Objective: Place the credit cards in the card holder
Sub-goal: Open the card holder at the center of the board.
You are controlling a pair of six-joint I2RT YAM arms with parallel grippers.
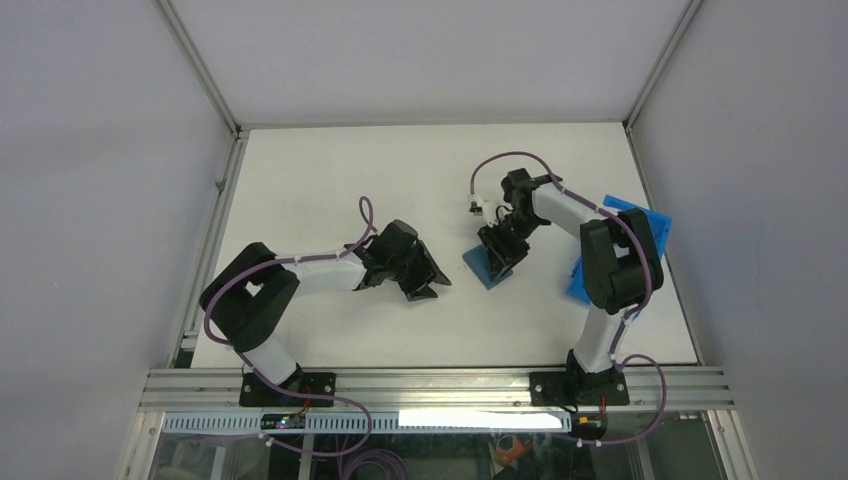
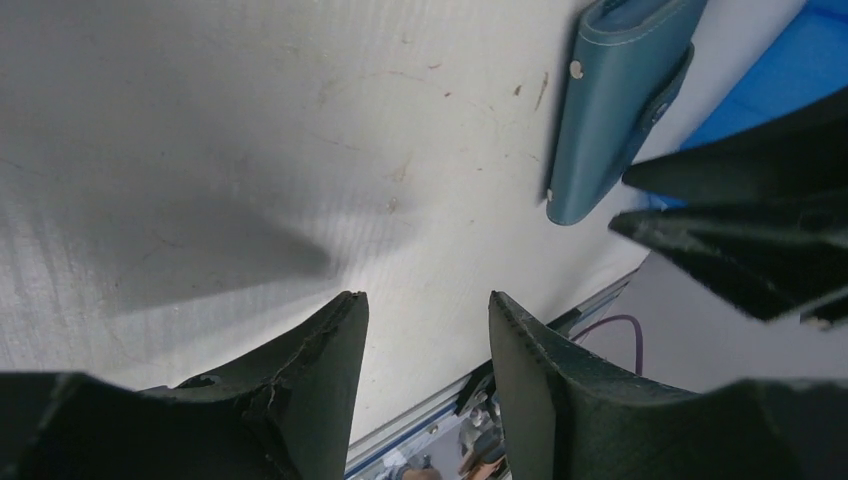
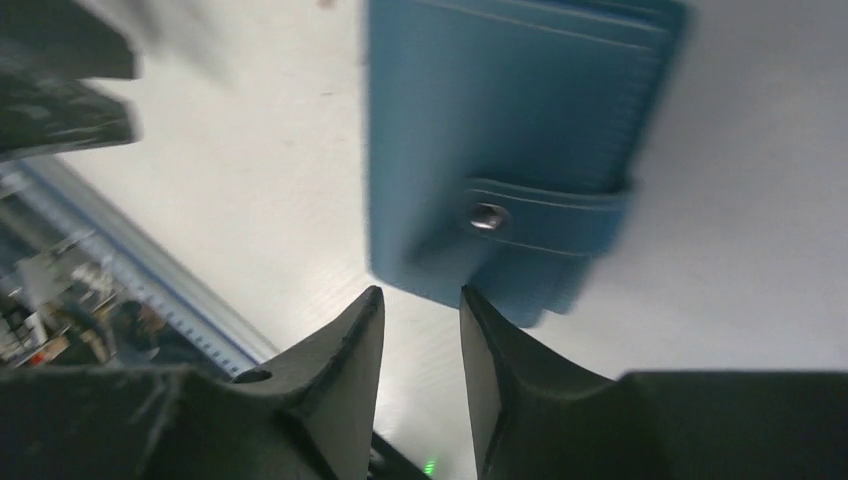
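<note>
While card holder lies shut, we find right gripper at its edge, left gripper to its left, both w/ jaws parted, empty.

White links, black joints, trailing purple cables, dark rough-edged pincer fingers
</note>
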